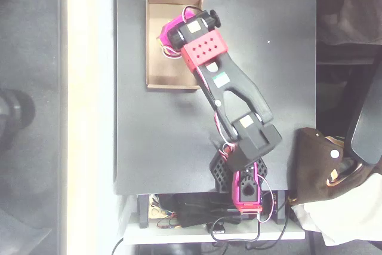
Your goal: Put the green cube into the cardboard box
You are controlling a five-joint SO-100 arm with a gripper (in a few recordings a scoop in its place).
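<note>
A robot arm reaches across a black table [149, 147], its magenta gripper [165, 39] hanging over the cardboard box [156, 79] in the overhead view. The green cube is hidden, perhaps beneath the wrist, and whether the fingers are spread or pinching cannot be told. This looks like the drop-off step; next would come a clean release inside the walls.

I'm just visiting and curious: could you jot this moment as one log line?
arm: reaching over cardboard box | tool: above box floor, open/shut unclear | green cube: not made out | table: black
</note>
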